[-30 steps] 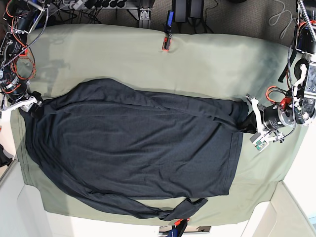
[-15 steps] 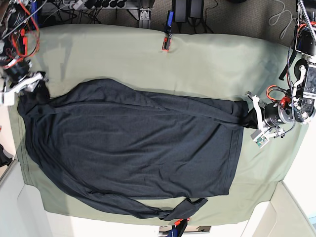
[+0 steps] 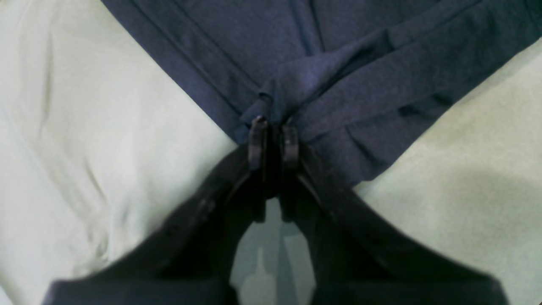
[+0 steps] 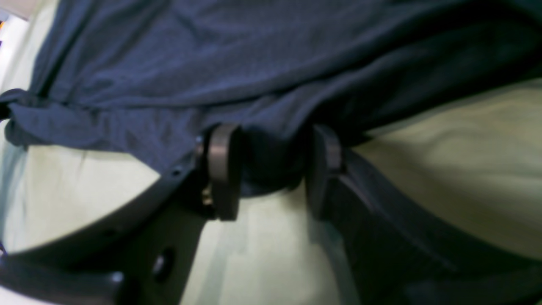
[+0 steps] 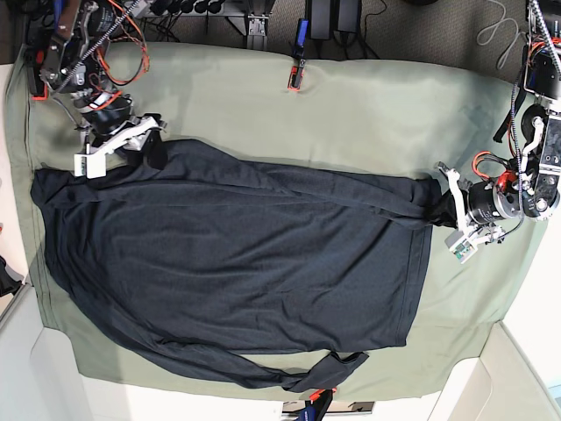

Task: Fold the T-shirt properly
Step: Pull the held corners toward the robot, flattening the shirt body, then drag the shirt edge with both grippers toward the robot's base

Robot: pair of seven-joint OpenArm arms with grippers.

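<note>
In the left wrist view, the left gripper had its fingers pressed nearly together, pinching a bunched fold of the T-shirt at the point where two stitched hems converged. Pale olive-green table cloth lay on both sides of the garment's corner.

In the right wrist view, the right gripper had its fingers set apart, with a dark roll of the T-shirt lying between them. Whether the pads actually pressed the fabric could not be told. The table cloth showed beneath and beside the shirt's edge.

In the base view, the T-shirt lay spread across the middle of the table cloth, one long sleeve trailing along the shirt's lower edge. The left gripper sat at the shirt's right end, where the fabric gathered into a narrow point. The right gripper sat at the shirt's upper edge, well in from the left corner, a small peak of fabric against it. A red and black clip rested on the cloth's far edge, well apart from the shirt.
</note>
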